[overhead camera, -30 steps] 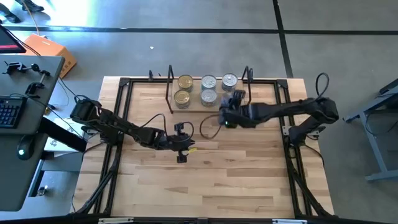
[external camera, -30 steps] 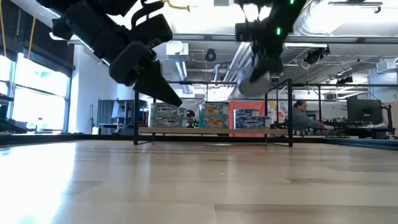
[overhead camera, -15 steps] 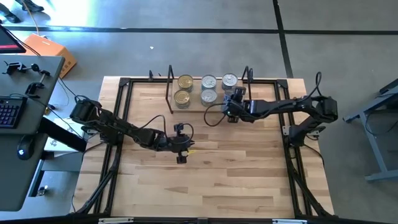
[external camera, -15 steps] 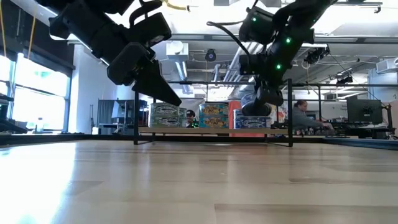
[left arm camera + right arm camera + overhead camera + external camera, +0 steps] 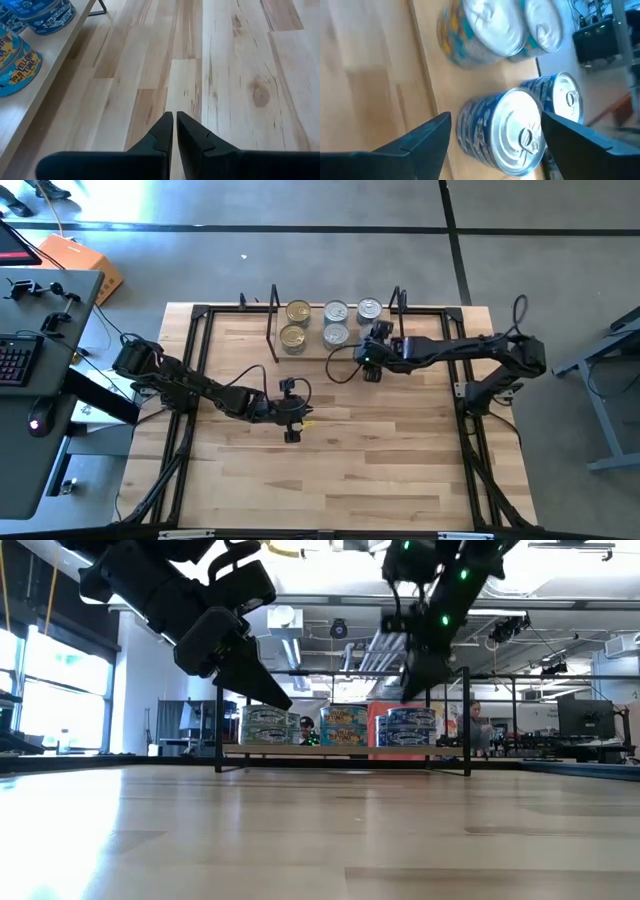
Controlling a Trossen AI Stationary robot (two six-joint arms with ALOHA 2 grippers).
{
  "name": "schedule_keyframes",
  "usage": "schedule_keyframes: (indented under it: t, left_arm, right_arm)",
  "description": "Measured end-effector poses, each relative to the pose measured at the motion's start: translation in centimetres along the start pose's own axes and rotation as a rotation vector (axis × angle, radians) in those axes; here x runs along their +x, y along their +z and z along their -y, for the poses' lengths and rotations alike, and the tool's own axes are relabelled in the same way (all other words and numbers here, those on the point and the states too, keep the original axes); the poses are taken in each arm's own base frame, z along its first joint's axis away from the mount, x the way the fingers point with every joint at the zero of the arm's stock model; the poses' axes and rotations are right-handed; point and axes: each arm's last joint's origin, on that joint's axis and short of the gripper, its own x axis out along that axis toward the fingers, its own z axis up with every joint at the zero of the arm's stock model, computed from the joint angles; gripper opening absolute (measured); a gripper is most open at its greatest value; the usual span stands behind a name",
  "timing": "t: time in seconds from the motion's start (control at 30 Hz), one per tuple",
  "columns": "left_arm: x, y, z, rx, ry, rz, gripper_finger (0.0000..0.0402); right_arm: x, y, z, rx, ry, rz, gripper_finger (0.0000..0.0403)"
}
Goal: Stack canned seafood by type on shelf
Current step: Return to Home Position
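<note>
The right gripper (image 5: 496, 120), fingers spread wide, hangs at the front edge of the shelf (image 5: 312, 350), with a dark blue tin (image 5: 507, 132) just ahead between them. The left gripper (image 5: 173, 116), fingers pressed together, has bare table (image 5: 235, 60) all around. The tins stand stacked with silver or gold pull-tab lids. The teal tins (image 5: 480, 30) are beyond, and the gold-lidded tins (image 5: 298, 311) are farthest from the right gripper.

The near half of the table (image 5: 400, 470) is bare wood, with lots of room to pass. In the middle, the left gripper (image 5: 174, 116) hangs low with its fingers together. At the far side, tins (image 5: 335, 312) fill the shelf (image 5: 312, 352) between two wire uprights (image 5: 273, 320). The right gripper (image 5: 375, 340) hovers by the right-hand tins, fingers apart, blocking that spot.
</note>
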Motion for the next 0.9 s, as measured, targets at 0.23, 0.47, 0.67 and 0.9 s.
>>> schedule_keyframes:
  t: [0.23,0.47,0.67,0.9]
  left_arm:
    - [-0.2,-0.1,0.5,0.013,0.017,0.004,0.0014]
    - [-0.8,0.2,2.0,0.075,-0.019,0.054,0.0014]
    - [-1.2,0.9,2.8,0.116,-0.043,0.139,0.0014]
    - [-0.9,1.6,1.9,0.084,-0.018,0.189,0.0014]
  right_arm:
    - [-2.9,-1.4,-2.5,0.228,0.365,0.294,0.0297]
    - [-7.6,-6.0,-7.4,0.173,0.617,0.561,0.0295]
    - [-9.9,-11.8,-6.1,0.331,0.715,0.706,0.0276]
    - [-10.0,-16.7,-4.7,0.430,0.727,0.899,0.0249]
